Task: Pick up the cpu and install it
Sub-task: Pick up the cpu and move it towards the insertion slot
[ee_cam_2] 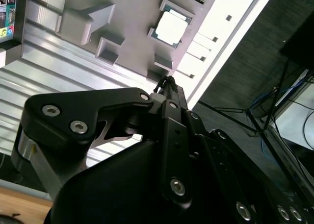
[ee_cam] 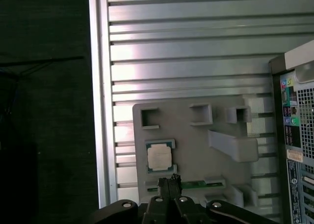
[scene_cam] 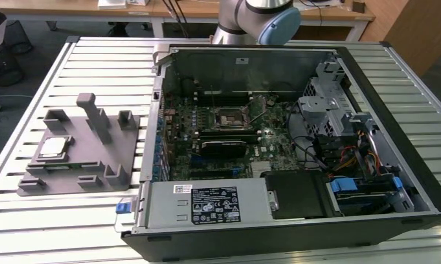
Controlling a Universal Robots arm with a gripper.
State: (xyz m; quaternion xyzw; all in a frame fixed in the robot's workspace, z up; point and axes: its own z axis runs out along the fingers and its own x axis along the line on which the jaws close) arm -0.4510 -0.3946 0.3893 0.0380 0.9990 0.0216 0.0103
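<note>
The cpu (scene_cam: 53, 147), a small silver square with a thin tan-green rim, lies flat in a recess of the grey holder plate (scene_cam: 95, 165) on the exterior view's left. Both wrist views look down on the cpu (ee_cam_2: 171, 28) (ee_cam: 159, 158) from well above. My gripper (ee_cam_2: 167, 83) (ee_cam: 169, 179) hangs high over the holder's edge, close to the cpu but apart from it. Its black fingertips are pressed together with nothing between them. Inside the open computer case (scene_cam: 396, 99), the dark metal-framed socket (scene_cam: 226, 116) sits on the motherboard.
The holder carries upright grey posts (scene_cam: 95, 115) and small blocks around the cpu. The slatted metal table (scene_cam: 95, 60) ends just beyond the holder, with dark floor (ee_cam: 44, 111) past its edge. The arm's base (scene_cam: 250, 16) stands behind the case. Cables and a drive cage (scene_cam: 330, 110) crowd the case.
</note>
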